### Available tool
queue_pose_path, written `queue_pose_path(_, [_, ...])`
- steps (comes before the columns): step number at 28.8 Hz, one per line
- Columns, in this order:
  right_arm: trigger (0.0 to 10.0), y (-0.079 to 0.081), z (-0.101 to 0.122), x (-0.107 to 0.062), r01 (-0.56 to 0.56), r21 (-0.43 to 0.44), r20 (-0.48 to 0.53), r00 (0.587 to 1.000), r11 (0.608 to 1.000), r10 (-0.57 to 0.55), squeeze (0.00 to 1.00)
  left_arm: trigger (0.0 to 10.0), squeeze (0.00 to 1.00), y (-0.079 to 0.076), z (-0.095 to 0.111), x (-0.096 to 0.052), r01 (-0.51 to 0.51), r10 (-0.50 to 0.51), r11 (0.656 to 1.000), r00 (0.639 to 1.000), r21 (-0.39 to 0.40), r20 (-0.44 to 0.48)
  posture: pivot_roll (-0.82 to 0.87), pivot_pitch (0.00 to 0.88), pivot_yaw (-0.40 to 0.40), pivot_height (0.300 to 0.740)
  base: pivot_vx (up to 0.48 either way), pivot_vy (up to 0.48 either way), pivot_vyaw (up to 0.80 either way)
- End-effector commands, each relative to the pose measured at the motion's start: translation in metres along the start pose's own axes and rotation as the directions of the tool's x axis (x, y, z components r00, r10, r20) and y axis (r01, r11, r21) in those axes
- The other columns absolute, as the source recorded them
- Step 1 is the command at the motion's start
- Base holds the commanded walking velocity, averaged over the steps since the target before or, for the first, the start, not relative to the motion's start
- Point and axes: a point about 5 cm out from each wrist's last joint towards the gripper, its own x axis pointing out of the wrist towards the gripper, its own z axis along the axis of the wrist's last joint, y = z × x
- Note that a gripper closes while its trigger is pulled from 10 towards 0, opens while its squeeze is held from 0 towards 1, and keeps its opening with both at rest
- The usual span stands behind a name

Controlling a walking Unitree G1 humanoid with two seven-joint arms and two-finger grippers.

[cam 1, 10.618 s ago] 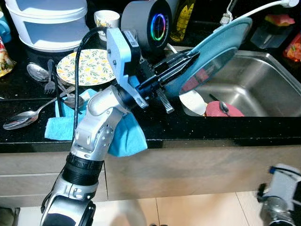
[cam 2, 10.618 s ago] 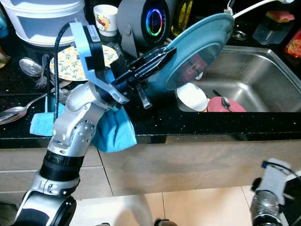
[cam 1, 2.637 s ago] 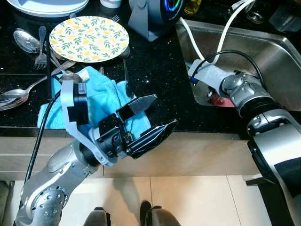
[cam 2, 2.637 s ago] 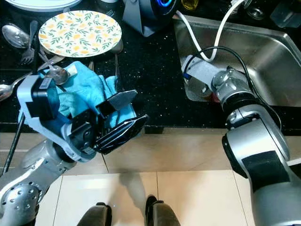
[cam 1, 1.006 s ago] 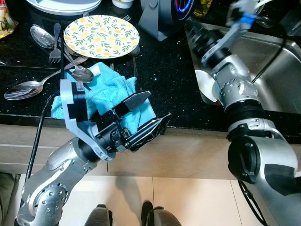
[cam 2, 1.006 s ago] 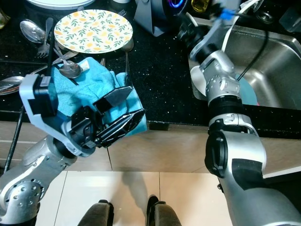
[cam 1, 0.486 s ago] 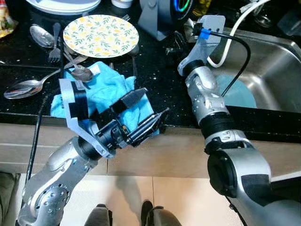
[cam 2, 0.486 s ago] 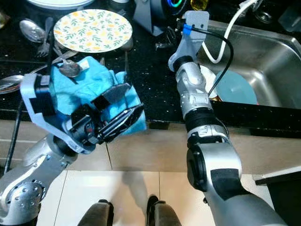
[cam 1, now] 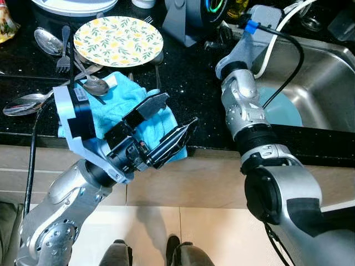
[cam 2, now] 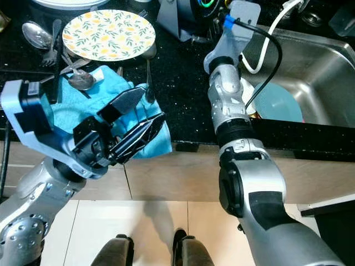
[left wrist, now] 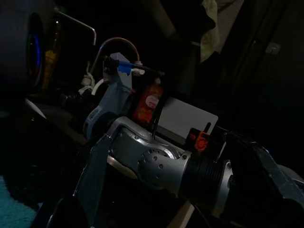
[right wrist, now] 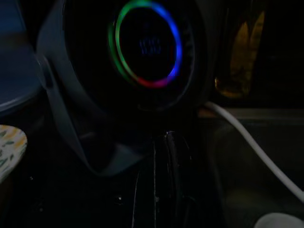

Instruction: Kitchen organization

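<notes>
**Dim view along the left claw**

The scene is very dark. Two black fingers frame the lower part of the picture — one a flat wedge, the other a broad dark shape at the far side — standing well apart with nothing between them. Beyond them the right arm crosses the view: a silver forearm with a black ribbed collar, rising to a pale wrist mount with a blue cable plug. A white hose curls beside it. A blue-lit ring glows faintly at the edge, next to an amber bottle. A patch of blue cloth shows in the corner.
</notes>
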Motion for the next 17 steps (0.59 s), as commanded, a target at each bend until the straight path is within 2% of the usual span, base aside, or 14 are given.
queue_pose_path(1, [10.0, -0.002, -0.002, 0.0, 0.008, -0.021, -0.013, 1.0, 1.0, -0.008, 0.0, 10.0, 0.0, -0.006, 0.003, 0.0, 0.017, -0.017, 1.0, 1.0, 0.022, -0.004, 0.3, 0.275, -0.167, 0.74, 0.0, 0.0, 0.0])
queue_pose_path(6, [10.0, 0.002, 0.002, 0.006, 0.01, -0.029, -0.028, 1.0, 1.0, -0.011, 0.0, 10.0, 0.0, -0.008, 0.004, -0.001, 0.009, -0.009, 1.0, 1.0, 0.027, -0.007, 0.31, 0.291, -0.172, 0.74, 0.0, 0.0, 0.0])
queue_pose_path(10, [10.0, 0.001, 0.014, 0.012, 0.024, -0.001, -0.003, 1.0, 1.0, -0.024, 0.0, 10.0, 0.0, -0.007, 0.002, -0.001, -0.03, 0.031, 0.999, 0.999, 0.036, -0.026, 0.32, 0.294, -0.165, 0.74, 0.0, 0.0, 0.0])
queue_pose_path(14, [10.0, -0.01, 0.025, 0.014, 0.053, 0.009, 0.047, 0.997, 0.999, -0.054, 0.0, 10.0, 0.0, -0.002, 0.0, 0.001, -0.045, 0.047, 0.998, 0.998, 0.034, -0.041, 0.32, 0.279, -0.154, 0.74, 0.0, 0.0, 0.0])
queue_pose_path(16, [10.0, -0.022, 0.03, 0.014, 0.088, 0.039, 0.07, 0.993, 0.995, -0.091, 0.0, 10.0, 0.0, 0.004, -0.003, 0.002, -0.055, 0.056, 0.998, 0.997, 0.024, -0.056, 0.31, 0.255, -0.144, 0.74, 0.0, 0.0, 0.0])
queue_pose_path(17, [10.0, -0.022, 0.03, 0.014, 0.088, 0.039, 0.07, 0.993, 0.995, -0.091, 0.0, 10.0, 0.0, 0.004, -0.003, 0.002, -0.055, 0.056, 0.998, 0.997, 0.024, -0.056, 0.31, 0.255, -0.144, 0.74, 0.0, 0.0, 0.0])
